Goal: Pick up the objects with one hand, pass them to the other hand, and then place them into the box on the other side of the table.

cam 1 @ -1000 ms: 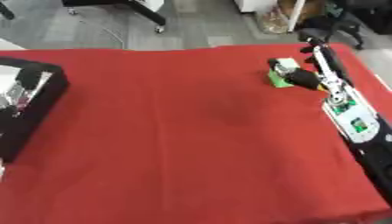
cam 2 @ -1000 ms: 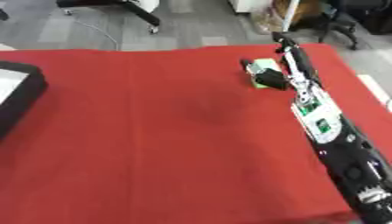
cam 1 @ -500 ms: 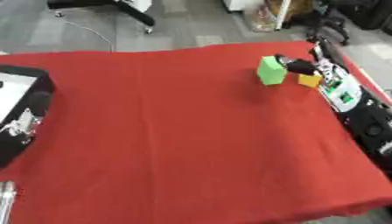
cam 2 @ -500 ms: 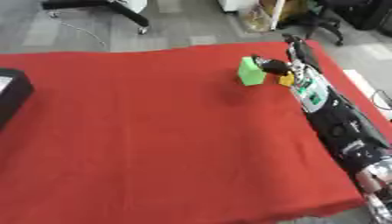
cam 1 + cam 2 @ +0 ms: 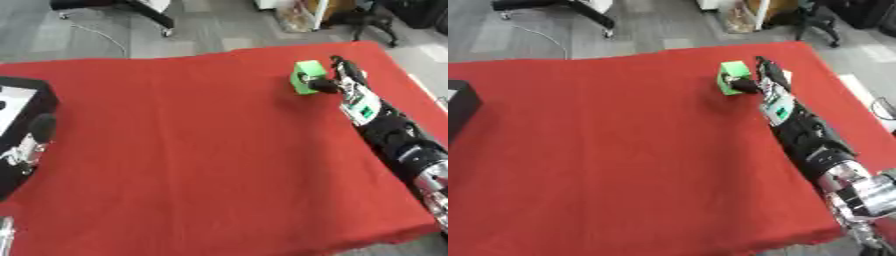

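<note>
The table covered in red cloth (image 5: pixel 192 160) filled most of what you saw, and everything else sat against it. At the cloth's left edge stood the black box with a pale inside (image 5: pixel 19 125), well apart from the work. Your right arm, black with silver joints (image 5: pixel 815 145), ran up along the cloth's right side from the near corner toward the far one. At its end, your right hand (image 5: pixel 343 80) was at the small bright green block (image 5: pixel 306 77), near the far right corner of the cloth. The thumb lay across the block's near face and the fingers stood up to the right of it, so the hand was only touching the green block. Whether the block touched the cloth or was lifted off it could not be told. Your left hand showed at the far left, by the black box.
</note>
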Available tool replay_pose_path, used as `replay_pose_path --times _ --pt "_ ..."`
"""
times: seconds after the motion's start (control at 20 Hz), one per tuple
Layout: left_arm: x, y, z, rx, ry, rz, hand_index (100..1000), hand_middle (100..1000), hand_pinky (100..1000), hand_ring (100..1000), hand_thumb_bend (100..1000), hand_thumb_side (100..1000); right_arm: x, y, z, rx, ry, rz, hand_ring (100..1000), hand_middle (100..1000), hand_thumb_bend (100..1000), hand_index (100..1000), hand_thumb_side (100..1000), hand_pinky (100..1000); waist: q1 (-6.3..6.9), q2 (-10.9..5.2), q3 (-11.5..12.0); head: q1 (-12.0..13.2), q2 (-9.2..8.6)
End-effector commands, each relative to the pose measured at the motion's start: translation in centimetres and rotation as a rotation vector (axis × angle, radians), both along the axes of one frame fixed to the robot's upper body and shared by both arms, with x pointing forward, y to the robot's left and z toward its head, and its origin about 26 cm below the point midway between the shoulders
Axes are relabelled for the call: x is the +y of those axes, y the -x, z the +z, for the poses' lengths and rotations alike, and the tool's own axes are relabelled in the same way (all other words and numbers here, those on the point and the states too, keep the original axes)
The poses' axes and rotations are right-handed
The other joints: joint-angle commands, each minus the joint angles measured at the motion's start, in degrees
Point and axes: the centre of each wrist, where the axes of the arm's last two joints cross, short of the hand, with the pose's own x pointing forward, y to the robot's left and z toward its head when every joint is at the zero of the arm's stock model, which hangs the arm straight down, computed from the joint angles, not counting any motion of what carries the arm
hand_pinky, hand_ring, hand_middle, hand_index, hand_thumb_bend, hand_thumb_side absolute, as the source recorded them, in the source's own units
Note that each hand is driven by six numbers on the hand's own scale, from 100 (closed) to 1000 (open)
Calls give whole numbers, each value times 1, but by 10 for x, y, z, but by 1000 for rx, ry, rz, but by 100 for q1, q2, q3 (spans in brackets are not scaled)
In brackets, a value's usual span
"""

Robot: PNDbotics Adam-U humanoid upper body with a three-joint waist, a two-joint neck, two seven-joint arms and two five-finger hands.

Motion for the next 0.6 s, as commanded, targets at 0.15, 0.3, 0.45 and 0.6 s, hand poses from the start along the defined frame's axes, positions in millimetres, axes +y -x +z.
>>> replay_pose_path --times 0.15,0.3,0.45,0.6 --pt "-3 0 6 -22 -4 -16 910 767 730 756 759 595 0 -6 15 -34 6 16 782 843 475 973 582 728 38 26 23 -6 -14" --pt "-3 0 6 -19 -5 -18 911 767 730 756 759 597 3 -6 13 -27 5 23 774 829 474 969 577 725 39 24 34 -23 -13" --pt "-3 0 6 -19 -5 -18 911 767 729 756 759 596 5 -6 11 -30 10 18 742 770 471 938 534 709 43 24 40 -43 -16" --pt "-3 0 6 -17 -5 -18 911 766 729 755 757 597 6 -6 10 -47 23 -9 700 711 439 884 478 688 48 24 46 -65 -14"
